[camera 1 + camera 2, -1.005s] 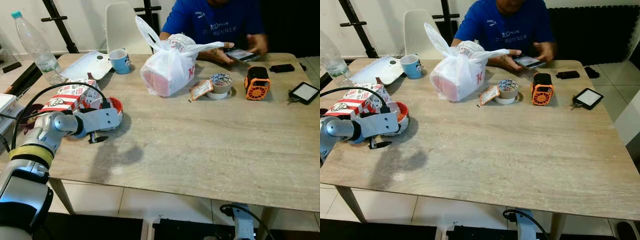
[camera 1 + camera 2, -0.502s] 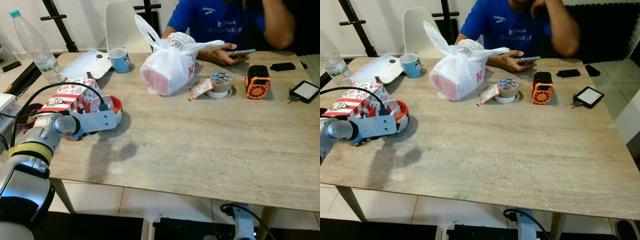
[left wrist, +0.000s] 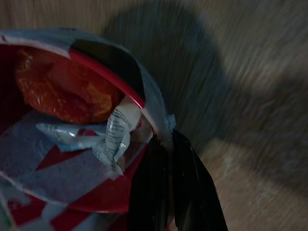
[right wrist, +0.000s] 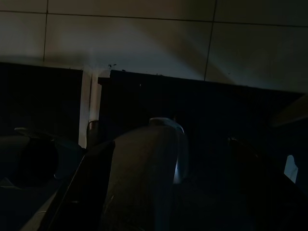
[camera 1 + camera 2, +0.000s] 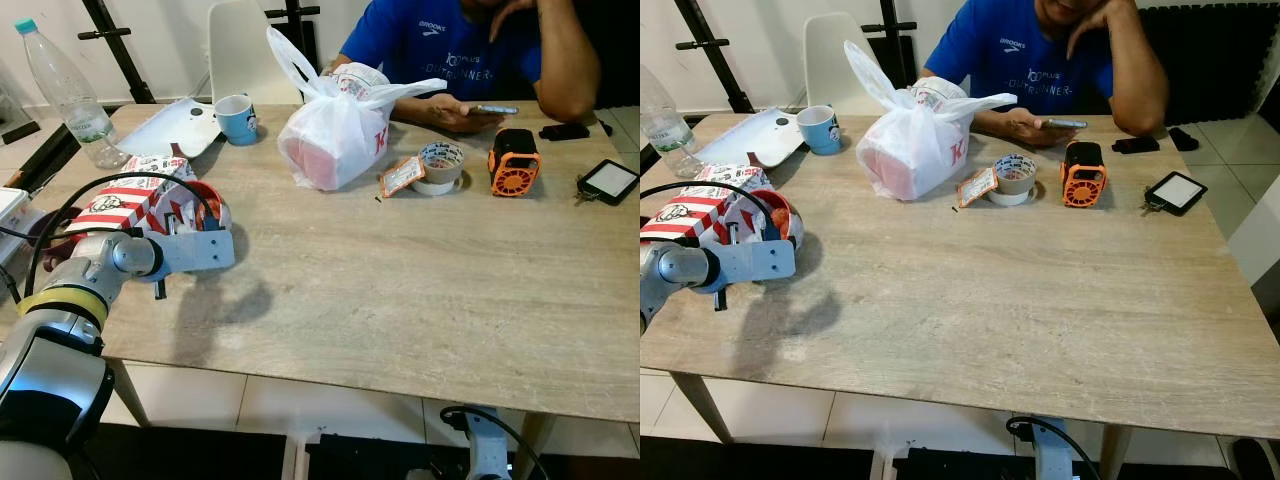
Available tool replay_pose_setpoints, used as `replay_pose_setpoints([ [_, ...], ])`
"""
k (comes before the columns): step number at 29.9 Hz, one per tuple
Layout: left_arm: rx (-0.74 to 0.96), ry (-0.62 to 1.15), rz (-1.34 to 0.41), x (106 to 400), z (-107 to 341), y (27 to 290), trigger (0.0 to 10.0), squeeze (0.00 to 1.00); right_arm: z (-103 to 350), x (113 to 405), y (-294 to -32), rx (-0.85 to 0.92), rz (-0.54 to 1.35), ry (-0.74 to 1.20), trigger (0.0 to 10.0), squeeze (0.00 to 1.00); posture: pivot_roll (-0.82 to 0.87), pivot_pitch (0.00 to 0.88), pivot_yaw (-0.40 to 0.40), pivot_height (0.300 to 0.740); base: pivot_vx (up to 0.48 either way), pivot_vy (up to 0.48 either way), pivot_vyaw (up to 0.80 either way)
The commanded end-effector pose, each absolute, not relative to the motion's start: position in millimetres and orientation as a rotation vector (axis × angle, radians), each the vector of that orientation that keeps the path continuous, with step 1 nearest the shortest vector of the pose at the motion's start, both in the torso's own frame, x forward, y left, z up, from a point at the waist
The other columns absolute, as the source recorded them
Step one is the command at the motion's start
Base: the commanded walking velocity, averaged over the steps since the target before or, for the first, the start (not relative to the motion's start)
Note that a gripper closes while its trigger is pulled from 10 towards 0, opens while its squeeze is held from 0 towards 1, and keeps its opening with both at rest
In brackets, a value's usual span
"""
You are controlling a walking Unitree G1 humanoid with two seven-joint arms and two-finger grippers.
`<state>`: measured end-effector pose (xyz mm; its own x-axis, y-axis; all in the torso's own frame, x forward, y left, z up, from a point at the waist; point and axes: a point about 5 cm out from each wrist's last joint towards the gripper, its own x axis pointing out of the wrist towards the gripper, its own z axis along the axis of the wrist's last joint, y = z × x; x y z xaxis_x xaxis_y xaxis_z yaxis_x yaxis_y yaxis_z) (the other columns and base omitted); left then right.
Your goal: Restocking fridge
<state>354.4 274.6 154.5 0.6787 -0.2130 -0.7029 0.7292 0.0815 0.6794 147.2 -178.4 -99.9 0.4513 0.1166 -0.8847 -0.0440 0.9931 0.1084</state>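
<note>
One left gripper [image 3: 166, 144], jaws pinching red bowl [image 3: 96, 144] rim

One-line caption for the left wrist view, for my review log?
Left gripper shut on the rim of the red-and-white paper bucket, crumpled wrappers inside, wooden table beyond.

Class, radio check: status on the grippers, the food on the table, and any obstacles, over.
Left gripper shut on the red paper bowl rim, beside the fast-food box. Right arm idle below the table. White plastic bag and a person's hands farther back.
</note>
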Motion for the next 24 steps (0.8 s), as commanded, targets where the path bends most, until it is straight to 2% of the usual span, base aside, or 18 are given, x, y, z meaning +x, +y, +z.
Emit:
replay_pose_setpoints([
  [1, 1.306, 0.425, -0.794, 359.3, 165.1, 262.6, 0.0, 0.00, -102.3, 142.5, -172.9, 0.083, 0.108, 1.121, 10.0, 0.00, -0.07, 0.051, 0.072, 0.740, 0.000, 0.000, 0.00],
  [9, 1.329, 0.431, -0.998, 353.7, 174.1, 250.7, 0.0, 0.00, -101.4, 145.5, -172.2, 0.083, 0.106, 1.117, 10.0, 0.00, -0.06, 0.036, 0.072, 0.740, 0.000, 0.000, 0.00],
  [13, 1.330, 0.437, -1.034, 352.0, 177.4, 249.6, 0.0, 0.00, -101.3, 145.8, -172.1, 0.083, 0.106, 1.117, 10.0, 0.00, -0.06, 0.034, 0.072, 0.740, 0.000, 0.000, 0.00],
  [19, 1.275, 0.460, -1.291, 329.9, 188.7, 233.7, 0.0, 0.00, -100.8, 147.5, -171.7, 0.084, 0.104, 1.115, 10.0, 0.00, -0.06, 0.023, 0.071, 0.740, 0.000, 0.000, 0.00],
  [24, 1.300, 0.492, -1.313, 325.0, 188.7, 235.5, 0.0, 0.00, -100.6, 148.1, -171.1, 0.083, 0.105, 1.114, 10.0, 0.00, -0.05, 0.015, 0.073, 0.740, 0.000, 0.000, 0.00],
])
